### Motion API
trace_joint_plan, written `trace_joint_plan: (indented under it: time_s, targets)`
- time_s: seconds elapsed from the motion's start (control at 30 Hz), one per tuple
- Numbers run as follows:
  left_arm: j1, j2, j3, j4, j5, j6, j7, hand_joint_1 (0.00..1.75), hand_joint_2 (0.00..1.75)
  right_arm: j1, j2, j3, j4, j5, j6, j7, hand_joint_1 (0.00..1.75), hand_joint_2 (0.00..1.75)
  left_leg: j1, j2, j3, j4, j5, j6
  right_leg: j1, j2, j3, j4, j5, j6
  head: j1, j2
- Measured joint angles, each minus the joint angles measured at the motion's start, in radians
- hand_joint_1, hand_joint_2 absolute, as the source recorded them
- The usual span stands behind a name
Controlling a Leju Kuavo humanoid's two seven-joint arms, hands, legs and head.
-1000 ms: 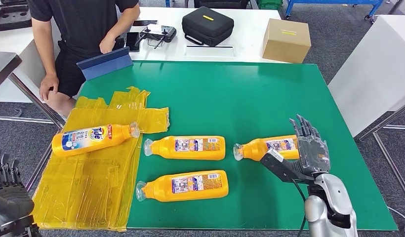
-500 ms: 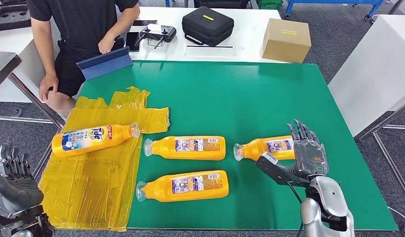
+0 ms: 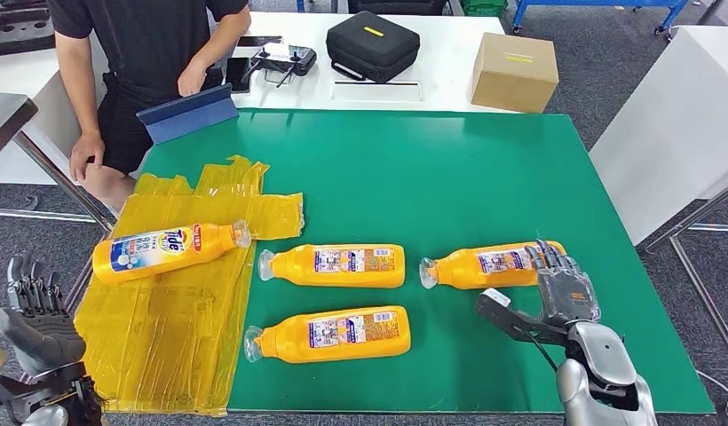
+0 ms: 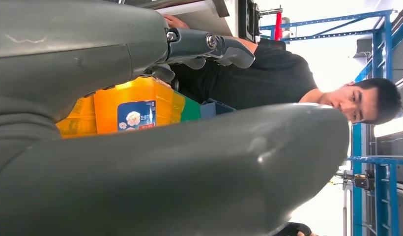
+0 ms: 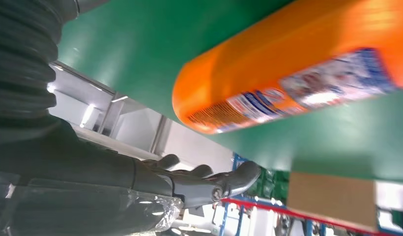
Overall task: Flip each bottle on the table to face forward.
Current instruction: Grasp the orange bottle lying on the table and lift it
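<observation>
Four orange bottles lie on their sides on the green table [image 3: 414, 169]. The Tide bottle [image 3: 165, 248] rests on the yellow plastic sheet at the left with its blue front label up. Two more lie mid-table, one farther [image 3: 338, 265] and one nearer [image 3: 334, 333], with small-print labels up. The right bottle [image 3: 489, 264] lies beside my right hand [image 3: 560, 293], whose fingers are spread just in front of its base, holding nothing; the right wrist view has this bottle [image 5: 298, 73] above the fingers [image 5: 204, 179]. My left hand [image 3: 36, 324] hovers open off the table's near left corner.
A crinkled yellow plastic sheet [image 3: 165, 328] covers the table's left part. A person [image 3: 147, 53] sits at the far left by a blue tablet stand [image 3: 190, 111]. On the white table behind are a black case [image 3: 372, 44], a controller [image 3: 285, 60] and a cardboard box [image 3: 515, 71].
My right hand has moved lower, still by the right bottle's base. My left hand has shifted slightly at the near left corner.
</observation>
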Motion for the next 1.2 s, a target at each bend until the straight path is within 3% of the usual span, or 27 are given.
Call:
trace_joint_plan:
  time_s: [0.47, 0.9, 1.2]
  targets:
    - [0.038, 0.000, 0.004, -0.006, 0.021, 0.002, -0.009, 0.00, 0.00, -0.177, -0.110, 0.032, 0.297, 0.006, -0.072, 0.015, 0.00, 1.75, 0.000, -0.001, 0.000, 0.000, 0.001, 0.001, 0.000, -0.001, 0.000, 0.000, 0.001, 0.001, 0.000, 0.000]
    - [0.065, 0.000, 0.019, -0.039, 0.035, 0.001, -0.009, 0.00, 0.00, -0.262, -0.108, 0.076, 0.403, 0.026, -0.080, 0.031, 0.00, 1.75, 0.000, -0.002, 0.000, 0.000, 0.001, 0.001, 0.000, -0.001, 0.001, 0.000, 0.001, 0.001, 0.000, 0.000]
    - [0.073, -0.004, 0.021, -0.066, 0.043, 0.003, -0.001, 0.00, 0.00, -0.320, -0.075, 0.104, 0.484, 0.077, -0.086, 0.044, 0.00, 1.75, 0.000, -0.001, 0.000, 0.000, 0.001, 0.000, 0.000, -0.001, 0.001, 0.000, 0.001, 0.001, 0.000, 0.000]
